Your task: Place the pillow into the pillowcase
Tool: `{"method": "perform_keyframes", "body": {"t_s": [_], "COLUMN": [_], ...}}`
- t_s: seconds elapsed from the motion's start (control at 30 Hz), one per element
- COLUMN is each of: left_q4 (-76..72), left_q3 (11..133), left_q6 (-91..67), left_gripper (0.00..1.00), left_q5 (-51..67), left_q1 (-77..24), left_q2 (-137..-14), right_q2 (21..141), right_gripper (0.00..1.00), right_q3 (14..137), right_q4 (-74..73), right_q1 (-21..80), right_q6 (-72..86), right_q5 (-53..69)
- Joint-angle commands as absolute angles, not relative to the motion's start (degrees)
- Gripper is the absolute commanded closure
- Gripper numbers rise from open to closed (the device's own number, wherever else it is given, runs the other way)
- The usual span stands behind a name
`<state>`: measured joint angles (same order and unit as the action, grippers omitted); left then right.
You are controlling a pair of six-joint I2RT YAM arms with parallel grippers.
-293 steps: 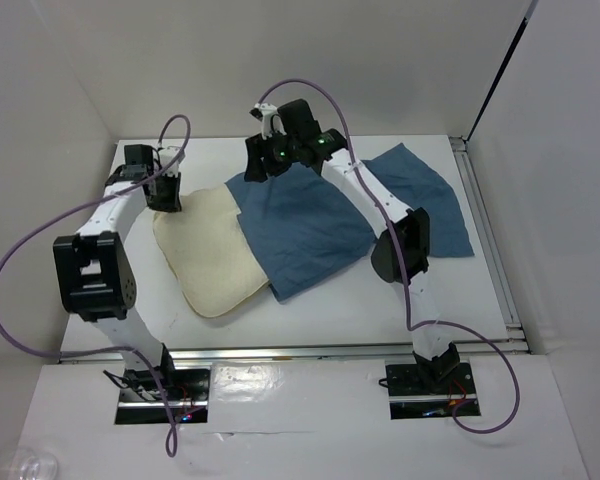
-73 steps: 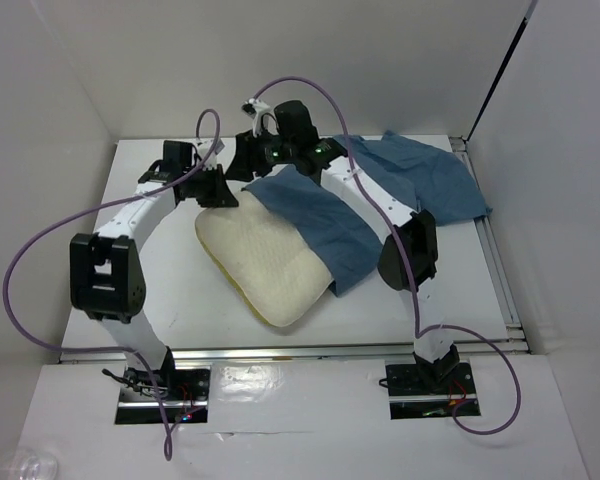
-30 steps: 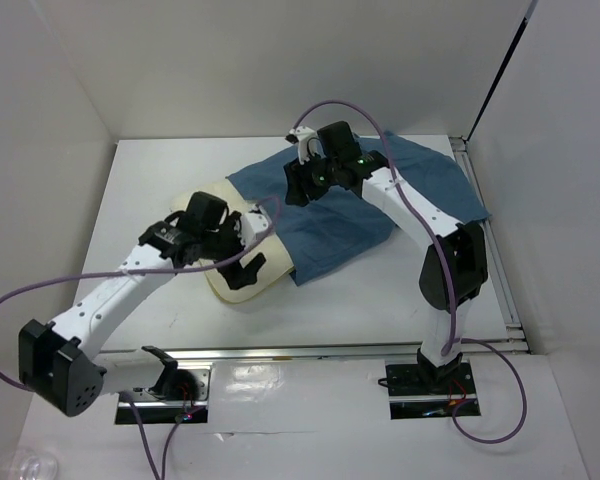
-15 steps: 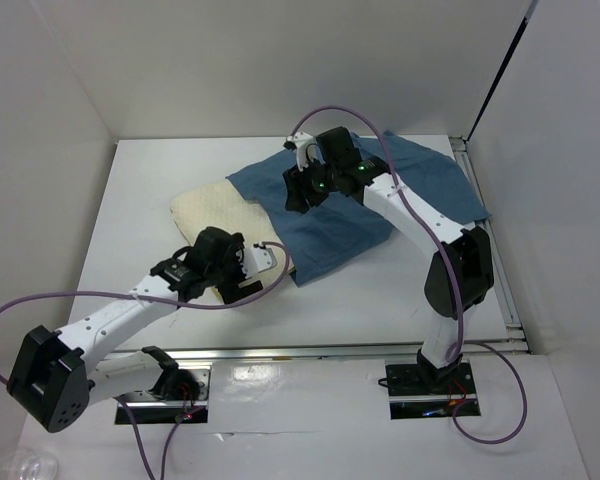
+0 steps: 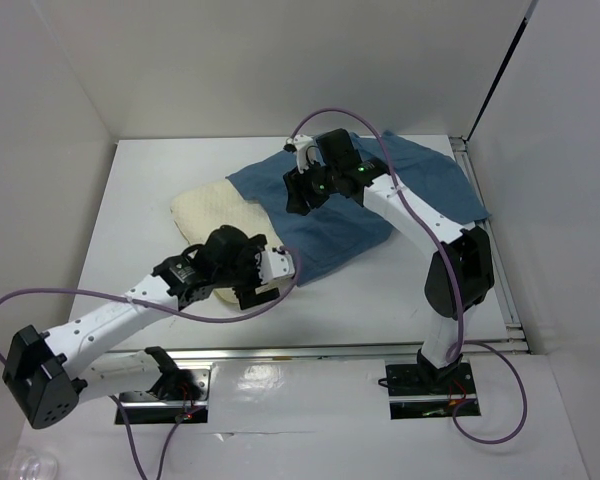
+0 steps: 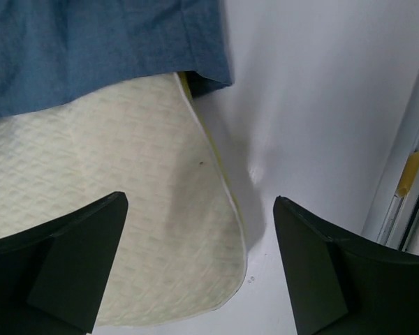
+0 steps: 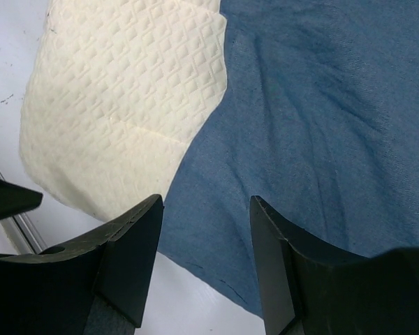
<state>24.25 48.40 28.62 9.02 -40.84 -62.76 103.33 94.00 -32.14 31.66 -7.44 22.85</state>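
The cream textured pillow [image 5: 208,211] lies left of centre, its right part inside the dusty-blue pillowcase [image 5: 420,180], which spreads wrinkled to the back right. My left gripper [image 5: 268,272] hovers open over the pillow's near corner; in the left wrist view the pillow [image 6: 119,230] and the pillowcase hem [image 6: 91,49] lie below the left gripper [image 6: 200,206], untouched. My right gripper [image 5: 297,192] hangs open above the pillowcase mouth. In the right wrist view the right gripper [image 7: 204,206] is over the blue pillowcase [image 7: 321,105], just beside the pillow [image 7: 126,98], holding nothing.
A metal rail [image 5: 330,350] runs along the table's near edge and another [image 5: 488,250] along its right side. White walls close in the back and both sides. The rail with a yellow mark [image 6: 409,173] shows right of the left gripper.
My left gripper has moved right and nearer from the pillow's back left corner to its near corner, uncovering the pillow's left part. The right gripper has moved to the right above the pillowcase.
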Motion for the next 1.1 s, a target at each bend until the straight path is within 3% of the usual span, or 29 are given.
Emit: {"method": "perform_keyframes", "body": {"t_s": [0.0,0.17,0.53,0.73,0.8,0.83,0.9,0.93,1.07], "left_q4": [25.94,18.21,-2.62,-8.44,-8.44,-7.74,-6.69,-6.68,0.42], "left_q3": [46.16,40.88,31.92,31.99,32.6,33.39,34.62,35.76,41.02], "left_q6": [26.54,26.54,28.21,27.69,27.69,27.69,26.2,25.58,23.04], "left_gripper": [0.0,0.0,0.0,0.01,0.17,0.49,0.92,1.0,1.0], "left_q5": [7.93,2.03,-25.89,-28.14,-26.46,-25.93,-25.93,-26.97,-18.41], "left_q1": [-42.88,-44.3,-49.3,-50.71,-51.23,-51.24,-51.24,-51.24,-47.83], "left_q2": [-63.63,-64.67,-76.1,-87.62,-89.9,-90.78,-92.37,-92.37,-87.47], "right_q2": [100.46,99.41,98.88,98.88,98.88,98.35,98.35,98.35,97.21], "right_gripper": [0.39,0.39,0.39,0.39,0.39,0.39,0.39,0.39,0.41], "right_q3": [94.13,93.6,92.55,92.55,92.55,92.03,92.02,92.02,90.88], "right_q4": [-30.15,-30.15,-30.15,-30.15,-30.15,-30.15,-30.15,-30.15,-30.15], "right_q1": [32.26,32.26,32.26,32.26,32.26,32.26,32.26,32.26,32.26], "right_q6": [-8.35,-7.83,-7.82,-7.82,-7.82,-7.82,-7.82,-7.82,-7.82], "right_q5": [22.94,23.47,23.47,23.47,23.47,23.47,23.47,23.47,22.94]}}
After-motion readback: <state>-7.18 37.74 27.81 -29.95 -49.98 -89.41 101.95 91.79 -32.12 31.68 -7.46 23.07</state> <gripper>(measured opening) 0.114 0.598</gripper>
